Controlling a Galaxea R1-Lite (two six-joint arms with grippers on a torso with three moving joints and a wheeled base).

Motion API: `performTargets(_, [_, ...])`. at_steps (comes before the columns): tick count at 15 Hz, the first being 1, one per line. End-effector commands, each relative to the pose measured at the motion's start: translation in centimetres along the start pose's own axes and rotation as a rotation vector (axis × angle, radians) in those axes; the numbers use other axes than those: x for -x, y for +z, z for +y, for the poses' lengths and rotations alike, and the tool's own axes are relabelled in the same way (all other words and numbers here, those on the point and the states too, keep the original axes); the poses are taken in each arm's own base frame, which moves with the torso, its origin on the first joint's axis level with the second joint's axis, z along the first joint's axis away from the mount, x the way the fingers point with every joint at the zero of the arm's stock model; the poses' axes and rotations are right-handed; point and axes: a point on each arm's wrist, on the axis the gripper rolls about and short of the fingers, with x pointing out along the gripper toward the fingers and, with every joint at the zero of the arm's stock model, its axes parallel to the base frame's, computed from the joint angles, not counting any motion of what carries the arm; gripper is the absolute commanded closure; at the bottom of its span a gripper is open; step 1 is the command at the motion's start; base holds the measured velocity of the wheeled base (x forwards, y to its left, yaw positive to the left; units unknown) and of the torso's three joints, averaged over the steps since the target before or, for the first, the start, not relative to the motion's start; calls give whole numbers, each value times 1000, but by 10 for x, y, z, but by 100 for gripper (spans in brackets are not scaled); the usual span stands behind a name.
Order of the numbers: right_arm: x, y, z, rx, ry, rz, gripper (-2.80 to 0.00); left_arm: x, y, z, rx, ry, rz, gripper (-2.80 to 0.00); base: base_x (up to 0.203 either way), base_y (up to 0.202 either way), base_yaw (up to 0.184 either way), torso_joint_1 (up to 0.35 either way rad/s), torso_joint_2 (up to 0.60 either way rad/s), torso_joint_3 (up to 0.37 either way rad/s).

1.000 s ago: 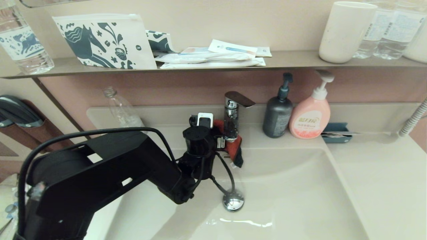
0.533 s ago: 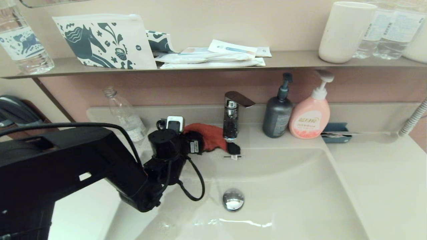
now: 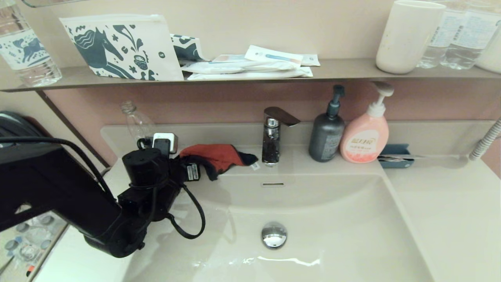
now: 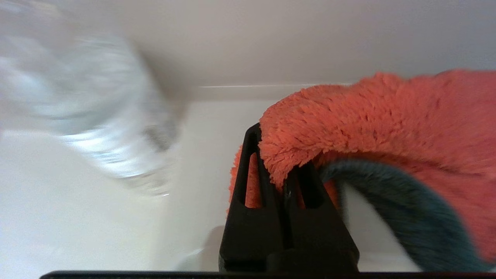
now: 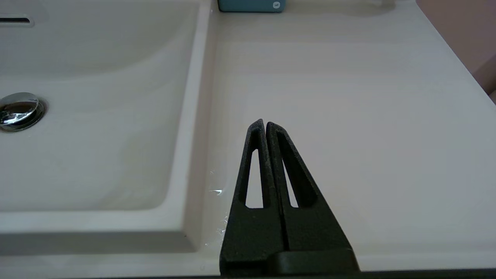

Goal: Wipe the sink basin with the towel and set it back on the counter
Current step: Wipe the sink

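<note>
The towel (image 3: 214, 155) lay bunched on the counter (image 3: 442, 203) at the back rim of the sink basin (image 3: 332, 219), to the left of the faucet (image 3: 271, 135), and one end of it was pinched in your left gripper (image 3: 187, 164). In the left wrist view its fingers (image 4: 255, 170) were pressed together on a fold of the orange-red pile (image 4: 348, 124), with the dark grey edge (image 4: 391, 205) curling out beside them over the pale counter surface (image 4: 77, 217). A clear plastic bottle (image 3: 137, 123) stood just behind the left gripper against the low back ledge; in the wrist view it showed only as a blur (image 4: 93, 116).

You could see the basin bare and glossy, its chrome drain plug (image 3: 273, 234) near the middle and the slot overflow (image 3: 273, 184) in the back wall below the faucet. A dark pump bottle (image 3: 326, 133) and a pink pump bottle (image 3: 364, 135) stood to the right of the faucet, touching or nearly so, with a small blue tray (image 3: 394, 154) beyond them.

Your right gripper (image 5: 265, 130) did not show in the head view; its wrist camera showed it hanging over the counter to the right of the basin, fingers closed on nothing, the drain plug (image 5: 18, 110) well off to one side.
</note>
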Motion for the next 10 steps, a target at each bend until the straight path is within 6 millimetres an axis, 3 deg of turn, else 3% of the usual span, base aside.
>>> performTargets(1, [0,0,0,0,0,1,0,20,27,8,27,13,-59,0,0,0,0,0,0,0])
performTargets(6, [0,0,0,0,0,1,0,55,48,-15,33,27,-60,0,0,0,0,0,0,0])
performTargets(10, [0,0,0,0,0,1,0,78,76,1,41,89,-69,0,0,0,0,0,0,0])
